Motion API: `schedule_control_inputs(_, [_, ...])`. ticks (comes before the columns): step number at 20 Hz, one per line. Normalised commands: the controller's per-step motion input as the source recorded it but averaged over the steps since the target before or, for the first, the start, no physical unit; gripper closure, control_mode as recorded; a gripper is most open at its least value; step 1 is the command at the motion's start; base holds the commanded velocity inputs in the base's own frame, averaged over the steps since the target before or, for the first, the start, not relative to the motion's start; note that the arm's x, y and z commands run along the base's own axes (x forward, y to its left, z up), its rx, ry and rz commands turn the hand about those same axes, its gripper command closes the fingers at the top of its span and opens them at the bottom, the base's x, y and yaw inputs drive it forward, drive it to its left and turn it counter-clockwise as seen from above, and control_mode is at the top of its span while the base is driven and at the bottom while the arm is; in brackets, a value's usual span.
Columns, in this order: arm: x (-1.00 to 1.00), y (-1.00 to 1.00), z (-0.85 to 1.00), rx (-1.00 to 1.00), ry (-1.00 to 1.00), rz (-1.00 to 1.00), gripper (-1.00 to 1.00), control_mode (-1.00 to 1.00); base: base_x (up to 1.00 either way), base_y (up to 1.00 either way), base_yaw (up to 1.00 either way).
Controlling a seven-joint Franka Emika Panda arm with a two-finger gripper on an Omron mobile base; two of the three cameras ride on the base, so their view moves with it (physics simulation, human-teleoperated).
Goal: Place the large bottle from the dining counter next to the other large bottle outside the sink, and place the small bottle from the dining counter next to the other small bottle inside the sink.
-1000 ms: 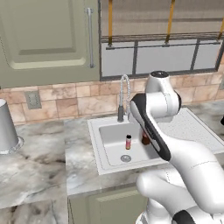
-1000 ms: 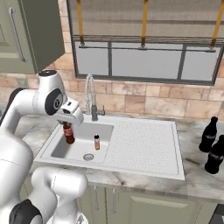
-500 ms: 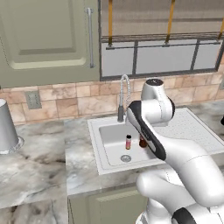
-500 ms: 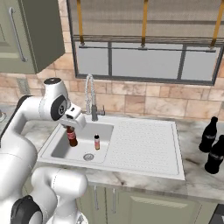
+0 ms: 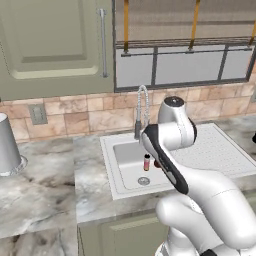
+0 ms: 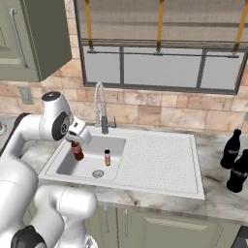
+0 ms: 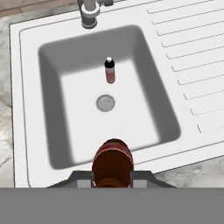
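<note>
My gripper (image 6: 77, 139) is shut on the neck of the small bottle (image 6: 77, 151), brown glass with a red label, and holds it upright over the left part of the sink (image 6: 64, 160). In the hand view the bottle's (image 7: 113, 162) top sits between my gripper (image 7: 113, 177) fingers. The other small bottle (image 6: 107, 157) (image 7: 110, 70) stands upright in the basin near the drain (image 7: 105, 103). From the left base view it (image 5: 146, 162) shows just left of my arm. Two large bottles (image 6: 230, 149) (image 6: 238, 172), tall and black, stand together on the worktop at far right.
A curved metal faucet (image 6: 100, 104) (image 5: 141, 107) rises behind the basin. The ribbed drainboard (image 6: 157, 160) lies right of it. A grey canister (image 5: 7, 145) stands on the marbled worktop far left. Window and wall cabinets hang above.
My arm has sunk and drawn in a little, bringing the held brown bottle lower towards the basin. The other bottles have not moved.
</note>
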Motion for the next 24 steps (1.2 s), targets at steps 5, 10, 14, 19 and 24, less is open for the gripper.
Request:
schedule_control_inputs(5, [0.01,0.11,-0.03,0.00,-0.02,0.00,1.00,-1.00,0.00,0.00,0.00])
schedule_control_inputs(10, [0.02,0.03,0.00,0.00,0.09,0.00,1.00,-1.00,0.00,0.00,0.00])
schedule_control_inputs(14, [0.14,0.00,0.00,0.03,0.12,0.00,1.00,-1.00,0.00,0.00,0.00])
schedule_control_inputs(19, [0.19,0.00,0.00,0.06,0.17,0.00,1.00,-1.00,0.00,0.00,0.00])
schedule_control_inputs(24, [0.11,0.00,-0.09,0.02,0.03,0.00,1.00,-1.00,0.00,0.00,0.00])
